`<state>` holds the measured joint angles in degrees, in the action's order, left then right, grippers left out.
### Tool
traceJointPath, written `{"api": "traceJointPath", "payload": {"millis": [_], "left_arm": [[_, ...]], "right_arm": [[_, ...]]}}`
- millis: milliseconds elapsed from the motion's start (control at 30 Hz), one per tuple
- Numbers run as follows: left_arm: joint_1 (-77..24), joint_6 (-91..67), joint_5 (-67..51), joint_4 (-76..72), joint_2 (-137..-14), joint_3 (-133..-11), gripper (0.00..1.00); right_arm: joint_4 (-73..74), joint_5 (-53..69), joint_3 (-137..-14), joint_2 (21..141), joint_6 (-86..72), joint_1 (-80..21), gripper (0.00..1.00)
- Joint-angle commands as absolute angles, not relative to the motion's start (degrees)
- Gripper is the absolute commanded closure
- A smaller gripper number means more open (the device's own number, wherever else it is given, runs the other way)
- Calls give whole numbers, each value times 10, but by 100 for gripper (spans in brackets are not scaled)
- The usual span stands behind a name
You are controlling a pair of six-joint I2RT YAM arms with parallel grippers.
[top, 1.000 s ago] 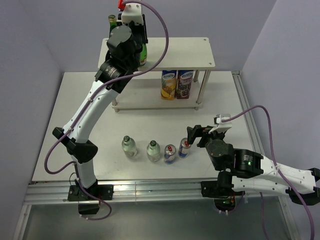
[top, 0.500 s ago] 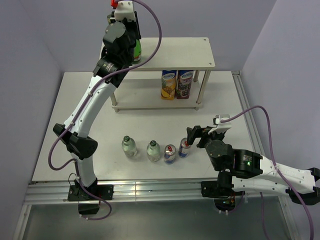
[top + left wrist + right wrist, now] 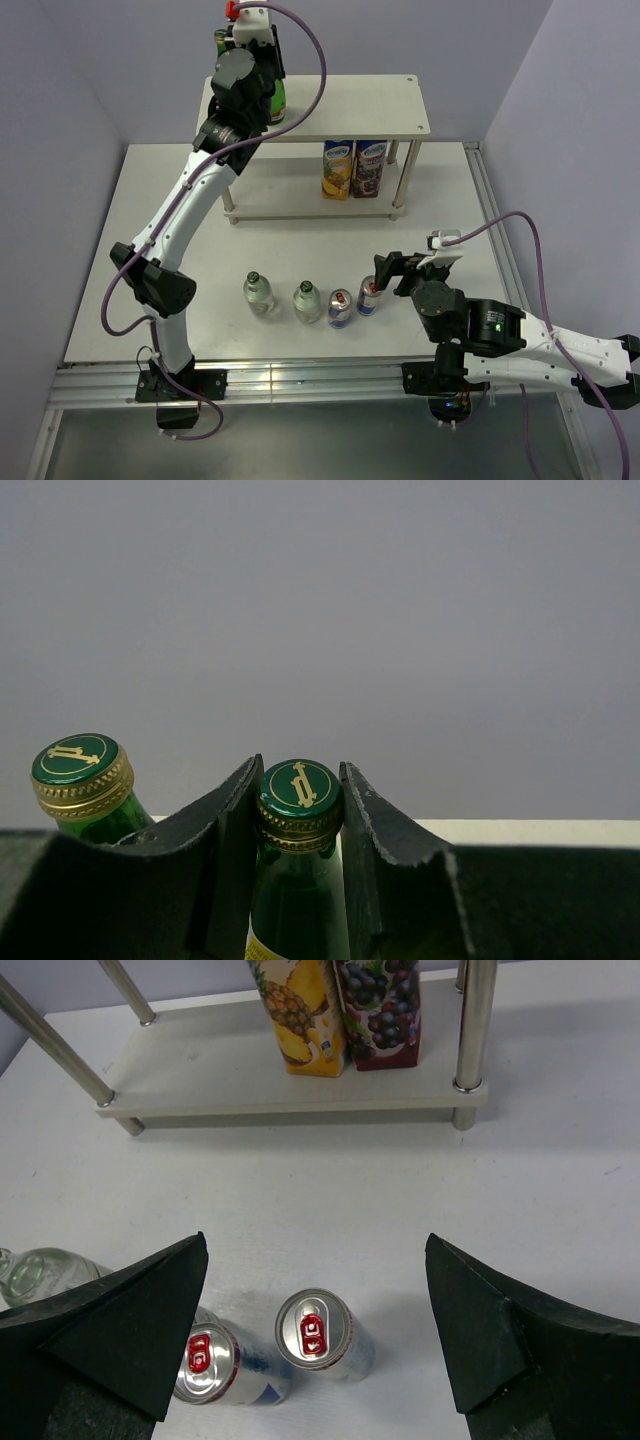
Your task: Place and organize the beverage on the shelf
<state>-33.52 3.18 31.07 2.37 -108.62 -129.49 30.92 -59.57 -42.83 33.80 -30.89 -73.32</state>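
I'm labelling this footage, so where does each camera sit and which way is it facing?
Top external: above and behind the bases, looking down on the table, shelf and both arms.
Left wrist: at the shelf's top board, facing the wall; left claw closed around a green bottle.
Right wrist: low over the table, facing the shelf; open right claw near two cans.
Shared: top and right wrist both show the cans.

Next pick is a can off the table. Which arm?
Right. The right gripper hangs open over a can on the table; the left gripper is up at the shelf, holding a green bottle.
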Motion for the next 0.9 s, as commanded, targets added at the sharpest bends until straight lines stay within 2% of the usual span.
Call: {"api": "traceJointPath", "payload": {"millis": [0,33,67,133,167,267,467,500,567,867], "left_arm": [[-334,28,303,-69,-1073,-1296,94],[-335,28,307,-76,-1071,-1291,90],[-334,30,307,-80,-1069,-1279,74],[-335,30,301,-81,-1064,-1268,61],[-334,28,294,-74,-1064,-1270,46],[-335,27,293,-47,-1078,-1290,31],[-336,23,292,-50,-1064,-1266,23],[-339,25,294,-49,-1059,-1262,10],[-345,30,301,-47,-1051,-1253,1],[-390,56,345,-51,-961,-1171,1]], "right_arm": [[306,-619,-432,330,-320,-737,4],[306,-619,-432,330,-320,-738,4],[306,-620,-432,329,-320,-739,4],[306,-620,-431,326,-320,-739,4],[304,-621,-430,326,-319,-739,4],[306,-622,-431,325,-321,-739,4],[306,-625,-426,318,-323,-740,4],[304,-625,-426,316,-323,-740,4],[304,-625,-426,316,-323,-740,4],[308,-629,-428,318,-325,-741,4]]}}
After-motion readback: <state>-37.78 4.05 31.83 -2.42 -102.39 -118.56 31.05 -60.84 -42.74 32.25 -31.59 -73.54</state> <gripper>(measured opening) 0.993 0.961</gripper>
